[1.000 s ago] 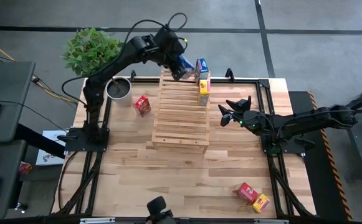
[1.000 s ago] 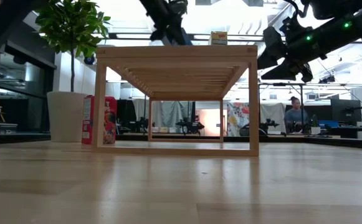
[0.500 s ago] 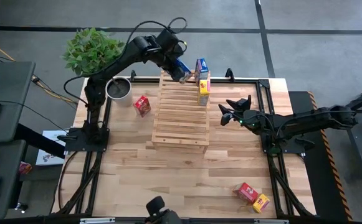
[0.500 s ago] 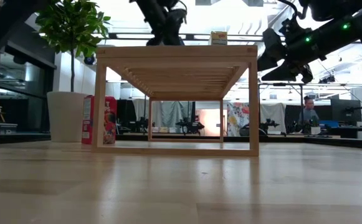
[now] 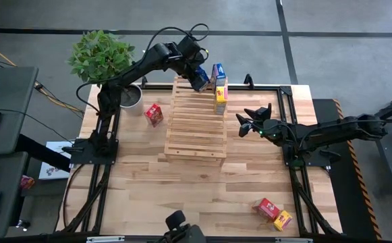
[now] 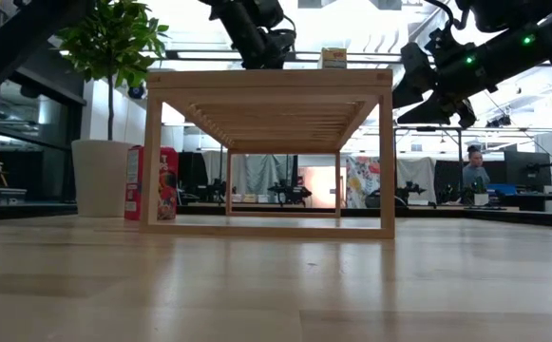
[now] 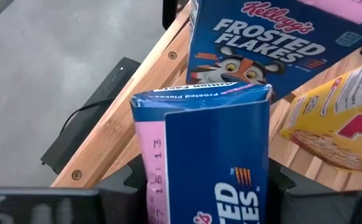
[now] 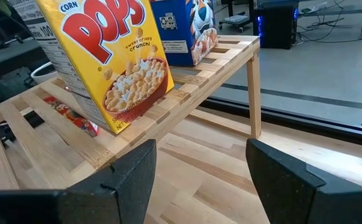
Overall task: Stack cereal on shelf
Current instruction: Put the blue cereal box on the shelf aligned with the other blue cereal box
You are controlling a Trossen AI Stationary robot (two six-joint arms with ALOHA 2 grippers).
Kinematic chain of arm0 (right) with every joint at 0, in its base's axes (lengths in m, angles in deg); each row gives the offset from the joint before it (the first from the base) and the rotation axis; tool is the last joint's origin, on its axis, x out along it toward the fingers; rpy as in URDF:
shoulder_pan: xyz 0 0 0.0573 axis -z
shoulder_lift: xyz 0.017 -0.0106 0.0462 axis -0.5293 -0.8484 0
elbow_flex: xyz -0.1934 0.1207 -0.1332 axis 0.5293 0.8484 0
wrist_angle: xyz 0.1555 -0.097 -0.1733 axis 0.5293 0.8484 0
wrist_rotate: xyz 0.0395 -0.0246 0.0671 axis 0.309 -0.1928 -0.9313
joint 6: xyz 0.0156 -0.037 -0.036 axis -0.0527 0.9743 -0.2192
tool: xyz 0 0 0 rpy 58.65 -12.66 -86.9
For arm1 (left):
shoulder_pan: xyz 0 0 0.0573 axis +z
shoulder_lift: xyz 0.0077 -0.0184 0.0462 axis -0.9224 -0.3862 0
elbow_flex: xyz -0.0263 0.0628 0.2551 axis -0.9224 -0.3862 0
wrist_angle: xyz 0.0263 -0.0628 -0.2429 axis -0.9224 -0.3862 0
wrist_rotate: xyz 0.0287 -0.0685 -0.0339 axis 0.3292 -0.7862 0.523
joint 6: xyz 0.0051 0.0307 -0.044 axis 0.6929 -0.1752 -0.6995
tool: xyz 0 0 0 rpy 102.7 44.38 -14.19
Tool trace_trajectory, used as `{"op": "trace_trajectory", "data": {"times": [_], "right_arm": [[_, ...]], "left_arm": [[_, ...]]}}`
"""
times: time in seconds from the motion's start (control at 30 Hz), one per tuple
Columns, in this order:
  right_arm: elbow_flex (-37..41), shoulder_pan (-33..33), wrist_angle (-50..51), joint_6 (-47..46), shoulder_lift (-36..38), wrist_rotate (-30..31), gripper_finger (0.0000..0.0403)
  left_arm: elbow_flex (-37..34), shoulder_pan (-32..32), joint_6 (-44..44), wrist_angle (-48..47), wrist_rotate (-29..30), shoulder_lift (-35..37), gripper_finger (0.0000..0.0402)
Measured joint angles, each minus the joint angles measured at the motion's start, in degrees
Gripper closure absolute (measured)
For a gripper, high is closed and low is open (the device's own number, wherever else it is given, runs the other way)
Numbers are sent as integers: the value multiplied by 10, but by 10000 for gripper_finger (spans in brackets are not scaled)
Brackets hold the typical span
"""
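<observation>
The left gripper [image 5: 199,78] clamps a blue cardboard cereal box [image 7: 209,155] (Frosted Flakes) over the pale slatted wooden shelf [image 5: 196,121], just beside another blue box [image 5: 218,73].

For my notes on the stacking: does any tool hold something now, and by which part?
The left tool holds a blue Frosted Flakes box, gripped at its two broad faces near one end. The right tool is open and holds nothing.

Two blue cereal boxes [image 5: 218,71], two yellow boxes [image 5: 220,98], two red boxes [image 5: 154,114], one shelf [image 5: 196,128], one potted plant [image 5: 101,55].
</observation>
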Motion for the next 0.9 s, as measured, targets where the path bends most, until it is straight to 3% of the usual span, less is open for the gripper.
{"op": "trace_trajectory", "data": {"times": [0.23,0.67,0.9], "right_arm": [[0,0,0,0,0,0,162],[0,0,0,0,0,-1,162],[0,0,0,0,0,-4,162]], "left_arm": [[0,0,2,3,14,0,235],[11,-2,3,21,19,-3,161],[33,-4,-3,22,-18,2,159]]}}
